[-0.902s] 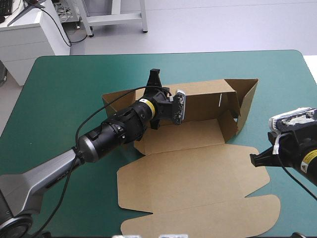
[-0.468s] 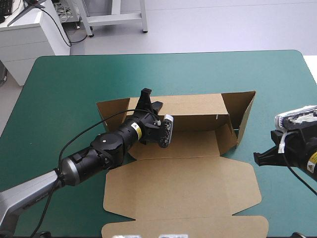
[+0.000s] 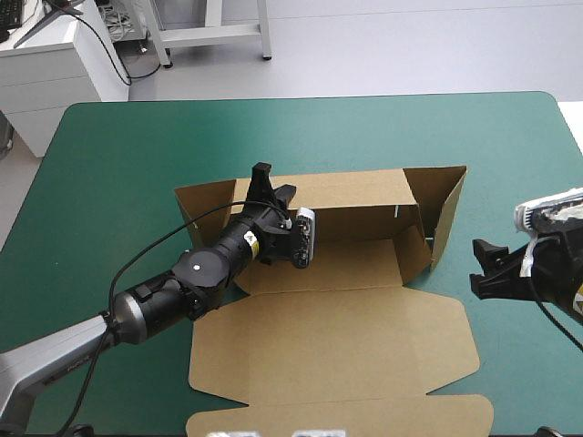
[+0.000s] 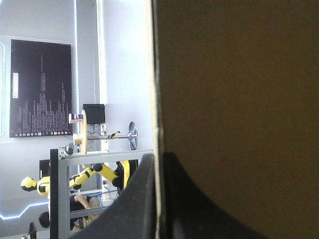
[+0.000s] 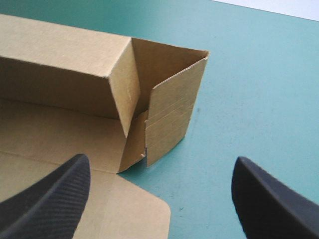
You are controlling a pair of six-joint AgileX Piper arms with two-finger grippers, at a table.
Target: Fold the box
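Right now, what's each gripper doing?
Left gripper: shut on the box, gripping its raised far wall.
Right gripper: open, holding nothing.

The box (image 3: 346, 328) is a cut sheet of brown board, partly raised. Its long back wall stands upright, clamped in the left gripper (image 3: 273, 187) near that wall's left end. The end wall nearest the right gripper (image 3: 487, 264) also stands, with a short flap turned in at the corner; it lies just ahead of that gripper and apart from it. The floor and the broad lid lie flat on the teal-green desk (image 3: 137, 155), the lid spreading forward toward the near edge of the desk.
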